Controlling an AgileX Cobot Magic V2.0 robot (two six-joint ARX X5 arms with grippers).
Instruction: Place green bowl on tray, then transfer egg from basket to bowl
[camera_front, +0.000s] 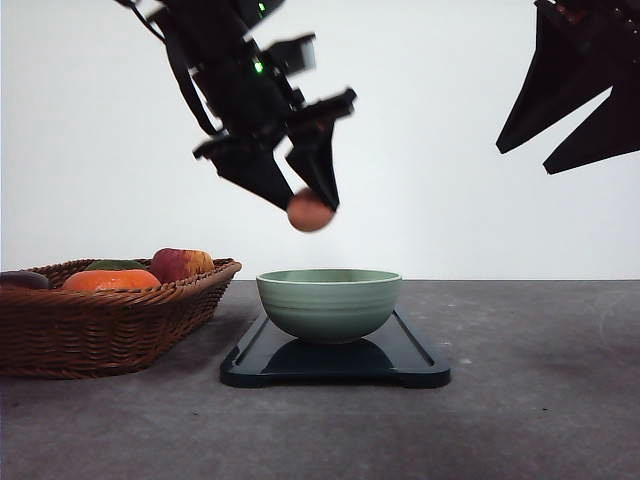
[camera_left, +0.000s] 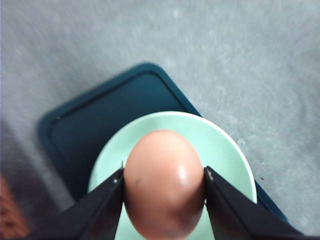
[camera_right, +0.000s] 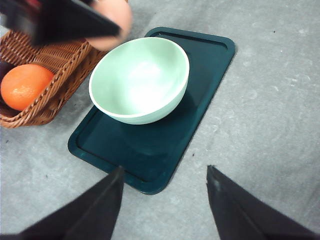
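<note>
We see the green bowl (camera_front: 329, 303) already on the tray (camera_front: 335, 362). Our left gripper (camera_front: 308, 208) clamps the egg (camera_front: 309, 212) just above it; only lowering and release remain.

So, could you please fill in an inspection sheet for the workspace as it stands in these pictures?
Surface: grey table, lightly speckled.
Green bowl: upright on the tray, nothing inside.
Egg: held in the air above the bowl.
Basket: beside the tray, on the robot's left.
Clutter: orange fruit, apple, a green item and a dark item in the basket.
Left gripper: shut on the egg.
Right gripper: open, raised, holding nothing.
Cables: dark leads along the left arm.
Surroundings: plain white backdrop.
</note>
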